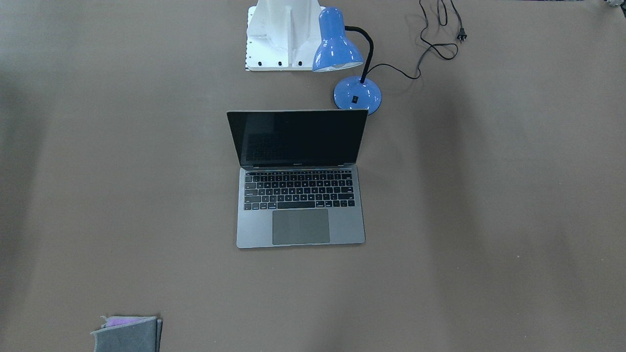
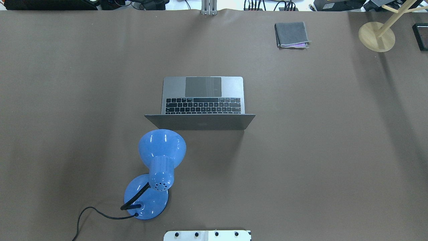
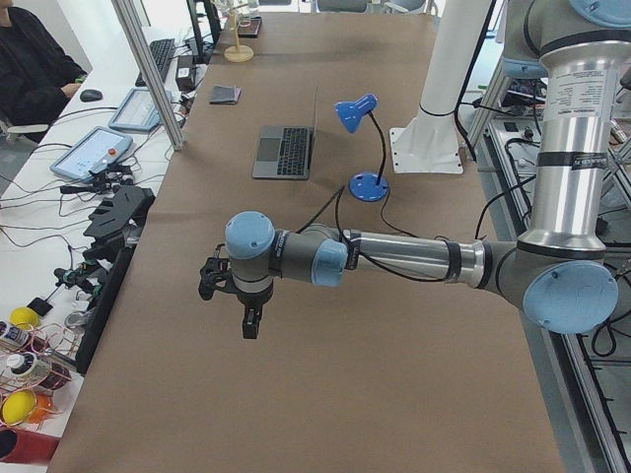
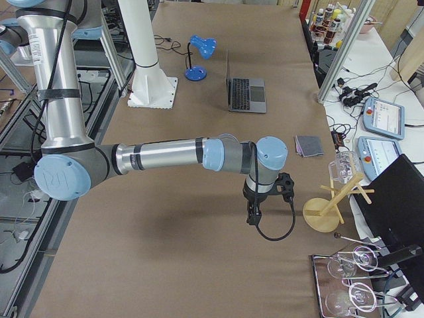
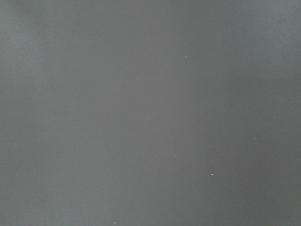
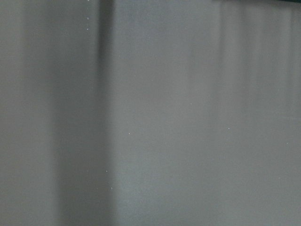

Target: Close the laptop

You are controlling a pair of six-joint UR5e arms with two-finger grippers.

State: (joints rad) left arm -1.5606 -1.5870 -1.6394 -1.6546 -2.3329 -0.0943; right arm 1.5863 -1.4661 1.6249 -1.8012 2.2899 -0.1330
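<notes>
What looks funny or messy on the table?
Nothing is spilled or broken. The laptop sits straight and open, with its screen dark. One small oddity: the blue lamp stands close behind the laptop's lid, and its plug lies loose on the table, connected to nothing.

The left gripper (image 3: 250, 323) and the right gripper (image 4: 252, 216) appear only in the side views, so finger spacing cannot be determined. In the overhead view the laptop (image 2: 200, 122) presents the back of its lid, which conceals the screen. A faint mark on the lid, probably a logo, is too dim to resolve.

In the front-facing view the lid's corner covers part of the lamp base (image 1: 357, 94). The bottom edge crops the felt pouch (image 1: 128, 335) and the top edge crops the white post (image 1: 279, 39). The lamp cord (image 2: 79, 219) runs off the overhead view's bottom edge.
</notes>
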